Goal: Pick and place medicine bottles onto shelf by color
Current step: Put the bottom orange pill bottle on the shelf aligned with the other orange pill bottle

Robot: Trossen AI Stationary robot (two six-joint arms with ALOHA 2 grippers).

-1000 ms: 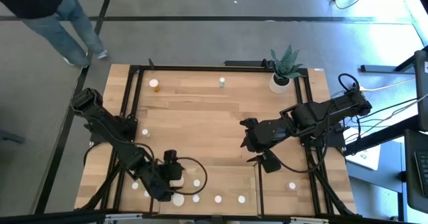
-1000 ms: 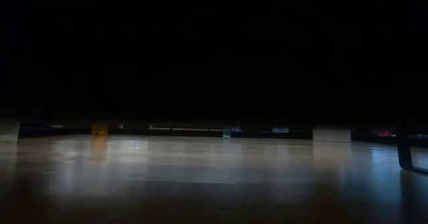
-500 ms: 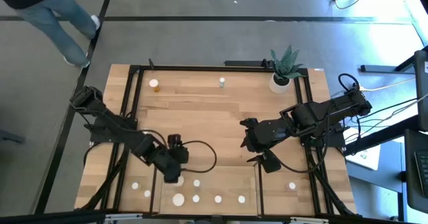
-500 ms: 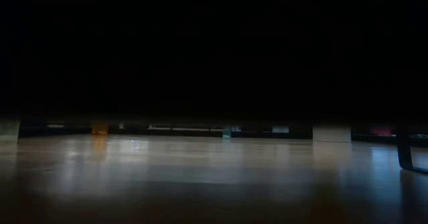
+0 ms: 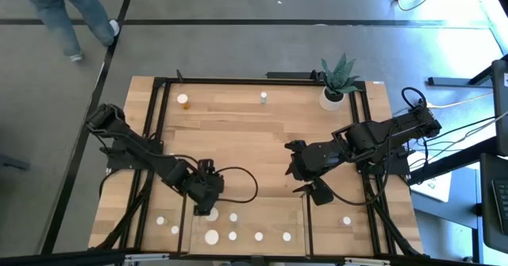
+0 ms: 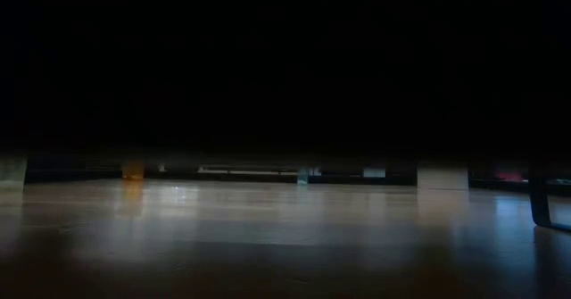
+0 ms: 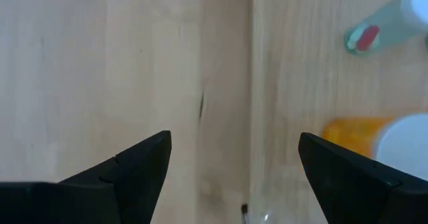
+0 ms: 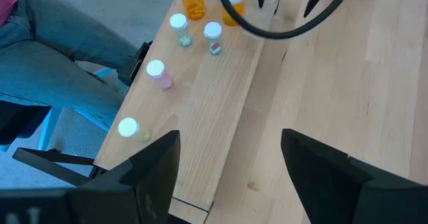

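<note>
Far left of the high view: the left arm reaches in from the counter's (image 5: pixel 262 139) left edge. Its left gripper (image 5: pixel 208 204) sits at lower centre-left, jaws apart and empty, just above a cluster of white-capped bottles (image 5: pixel 233 217) along the bottom edge. A wide bottle (image 5: pixel 212 237) stands among them on the shelf (image 5: pixel 270 210), the lighter board at lower centre. The left wrist view shows an amber bottle (image 7: pixel 374 138) and a greenish bottle (image 7: pixel 381 30) just beside the open jaws, neither between them.

Upper centre: one amber bottle (image 5: pixel 183 101) and a small one (image 5: pixel 263 98) stand well apart near the top edge. A plant pot (image 5: pixel 333 96) stands at upper right.

Right: the right gripper (image 5: pixel 295 164) waits at mid-right, jaws apart, holding nothing. A single bottle (image 5: pixel 347 220) stands at lower right.

Risks, as judgement:
- Bottles are crowded; a descending jaw could topple a neighbour, and a round one would roll.
- The left arm's cable (image 5: pixel 238 188) loops near the cluster and could sweep caps.
- The amber bottle lies outside the jaws; closing now would grip nothing.
</note>
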